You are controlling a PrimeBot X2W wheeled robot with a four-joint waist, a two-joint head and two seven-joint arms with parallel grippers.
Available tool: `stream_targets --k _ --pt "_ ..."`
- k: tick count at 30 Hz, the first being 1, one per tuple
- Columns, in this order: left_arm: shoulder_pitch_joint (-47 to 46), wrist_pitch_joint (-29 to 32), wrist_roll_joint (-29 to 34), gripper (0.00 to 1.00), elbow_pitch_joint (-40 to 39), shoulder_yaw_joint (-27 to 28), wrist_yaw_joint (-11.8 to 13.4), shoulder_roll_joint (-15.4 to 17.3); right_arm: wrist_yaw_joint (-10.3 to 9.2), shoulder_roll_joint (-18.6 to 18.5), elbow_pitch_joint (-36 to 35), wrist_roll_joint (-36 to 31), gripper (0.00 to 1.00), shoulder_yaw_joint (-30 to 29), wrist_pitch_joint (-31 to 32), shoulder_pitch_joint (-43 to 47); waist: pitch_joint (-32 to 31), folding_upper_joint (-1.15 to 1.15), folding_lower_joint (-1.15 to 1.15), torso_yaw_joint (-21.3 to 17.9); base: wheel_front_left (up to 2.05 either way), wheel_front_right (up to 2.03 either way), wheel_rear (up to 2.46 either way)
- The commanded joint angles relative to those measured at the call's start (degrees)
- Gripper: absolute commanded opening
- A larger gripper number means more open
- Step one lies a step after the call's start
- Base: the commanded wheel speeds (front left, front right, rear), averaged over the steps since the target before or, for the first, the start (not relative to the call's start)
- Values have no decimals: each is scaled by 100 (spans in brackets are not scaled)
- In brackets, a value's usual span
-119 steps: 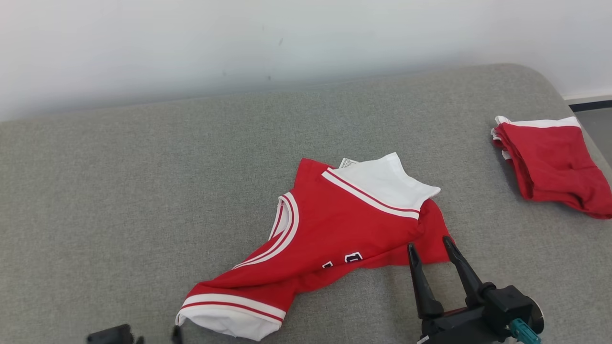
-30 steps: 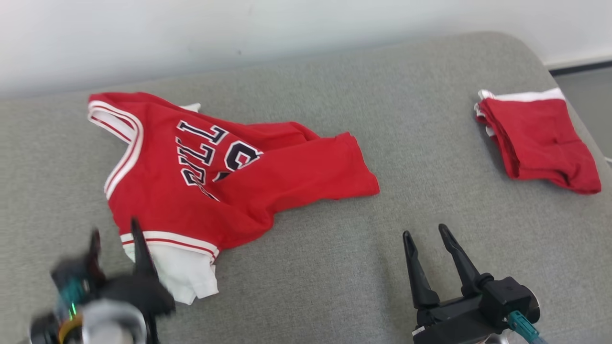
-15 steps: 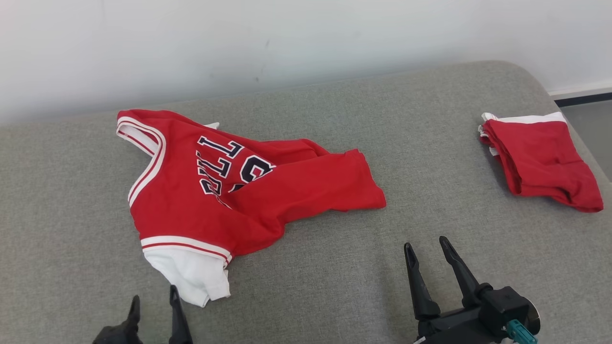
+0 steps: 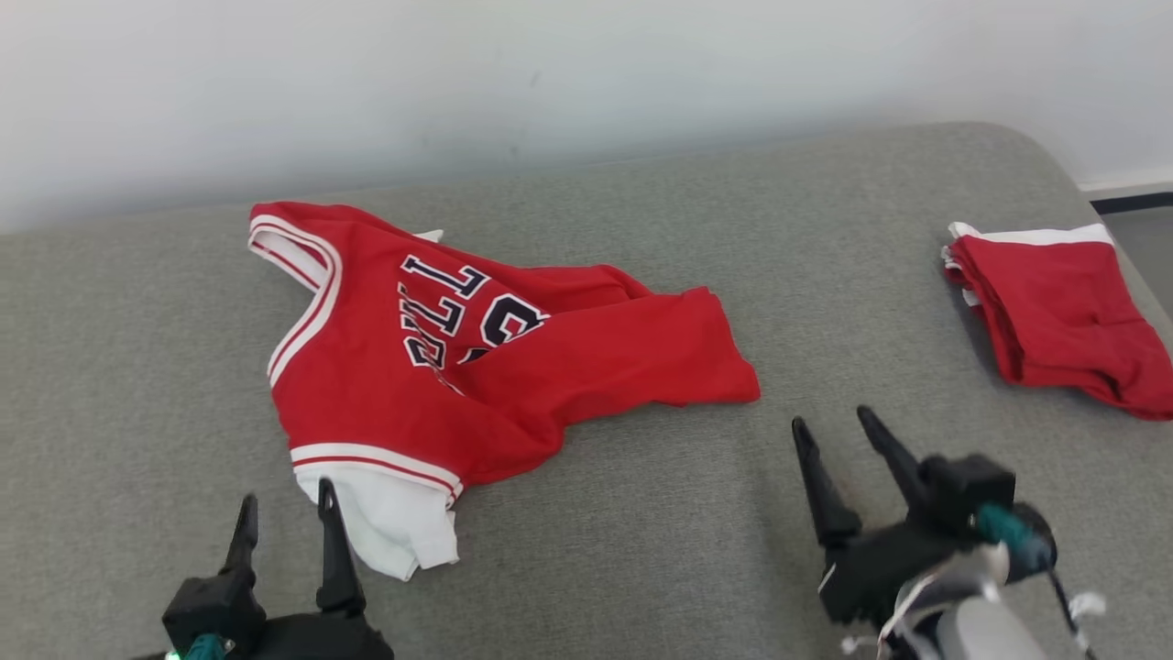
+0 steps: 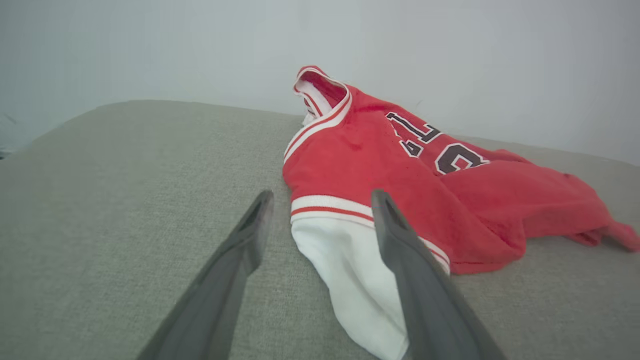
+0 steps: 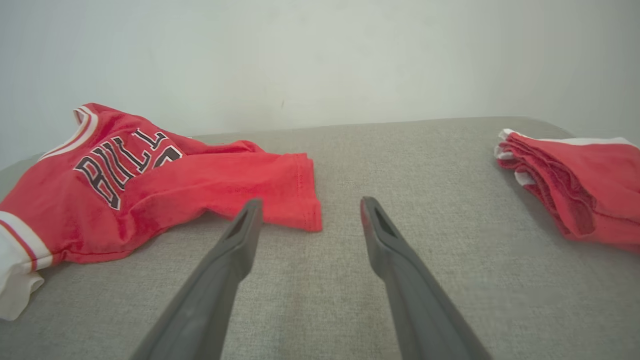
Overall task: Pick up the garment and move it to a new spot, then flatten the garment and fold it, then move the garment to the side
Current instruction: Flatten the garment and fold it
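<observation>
The garment (image 4: 476, 367) is a red jersey with white trim, dark lettering and a white sleeve. It lies crumpled on the left half of the grey cushion (image 4: 641, 532), also seen as garment (image 5: 410, 190) and garment (image 6: 165, 190). My left gripper (image 4: 284, 504) stands open at the lower left, its right fingertip at the edge of the white sleeve (image 4: 385, 522). In the left wrist view the left gripper (image 5: 320, 197) frames that sleeve (image 5: 345, 270). My right gripper (image 4: 834, 422) is open over bare cushion, just right of the jersey's hem; right gripper (image 6: 307, 205) holds nothing.
A second red-and-white garment (image 4: 1054, 312) lies folded at the cushion's right edge, also folded garment (image 6: 575, 190). A pale wall (image 4: 550, 73) runs along the back. Floor (image 4: 1145, 238) shows past the right end. Bare cushion lies between the two garments.
The jersey was lifted, turned over and laid down further left, lettering up. Over the last second the left gripper rose and moved forward; the right gripper moved slightly forward. The camera shifted.
</observation>
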Motion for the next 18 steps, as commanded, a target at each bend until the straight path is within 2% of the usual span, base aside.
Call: stream_targets --k 1,7,13,18 --pt "52 -15 188 100 -149 92 -71 -47 -14 -105 45 72 100 -15 206 -159 -1 0 0 106 0 0 0" --pt "375 -17 1041 100 -877 472 -620 -259 -14 -427 400 601 100 -117 1560 -994 124 0 0 448 0 0 0" --pt "550 -18 1516 100 -1072 786 -1174 -522 -14 -674 1012 1046 100 -334 2944 -1849 428 0 0 825 0 0 0" --pt "517 -18 1812 100 -1016 975 -1504 -710 -14 -781 1472 1089 100 -316 3547 -2351 733 0 0 1116 0 0 0"
